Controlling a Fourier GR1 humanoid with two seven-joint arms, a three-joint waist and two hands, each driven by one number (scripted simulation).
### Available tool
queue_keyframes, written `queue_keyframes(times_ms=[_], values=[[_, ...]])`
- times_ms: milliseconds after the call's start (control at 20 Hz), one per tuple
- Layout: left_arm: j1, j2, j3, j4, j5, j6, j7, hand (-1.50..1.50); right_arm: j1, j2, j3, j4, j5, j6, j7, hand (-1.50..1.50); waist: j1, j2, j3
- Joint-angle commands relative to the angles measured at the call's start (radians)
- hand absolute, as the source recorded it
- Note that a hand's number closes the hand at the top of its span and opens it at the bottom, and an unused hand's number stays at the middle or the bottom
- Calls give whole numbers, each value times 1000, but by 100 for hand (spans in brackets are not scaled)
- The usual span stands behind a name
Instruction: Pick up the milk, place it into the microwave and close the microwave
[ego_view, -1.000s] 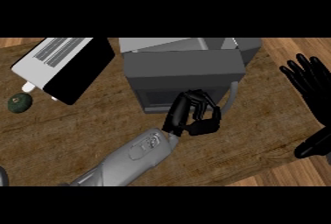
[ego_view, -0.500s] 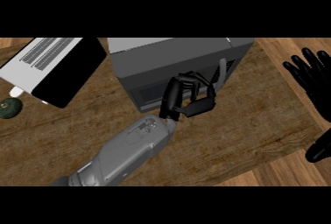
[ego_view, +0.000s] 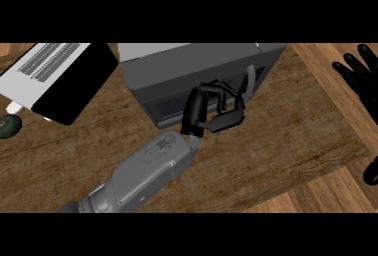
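The grey microwave (ego_view: 196, 65) stands at the top middle, its front with a dark window and an upright handle bar (ego_view: 251, 82) facing me. My left hand (ego_view: 214, 107) is against that front, just left of the handle, fingers curled with nothing visible inside them. The milk shows nowhere in this view. My right hand (ego_view: 358, 82) rests at the right edge, fingers straight and spread, holding nothing.
A white vented panel with a black face (ego_view: 63, 80) lies slanted at the top left, beside the microwave. A dark green vegetable (ego_view: 7, 126) and a small white thing (ego_view: 13, 107) sit at the left edge. The wooden counter (ego_view: 280, 150) ends at the lower right.
My left hand has moved up against the microwave's front. The right hand has slid further toward the right edge.
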Motion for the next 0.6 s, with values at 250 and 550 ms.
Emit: queue_keyframes(times_ms=[250,550], values=[[-64,0,51,91,52,-12,-71,150,-16,-27,-14,-11,-61,20,26,-150,-16,12,0],[-71,0,38,104,80,-28,-101,150,-35,-55,-19,-6,-84,29,51,-150,-14,19,1]])
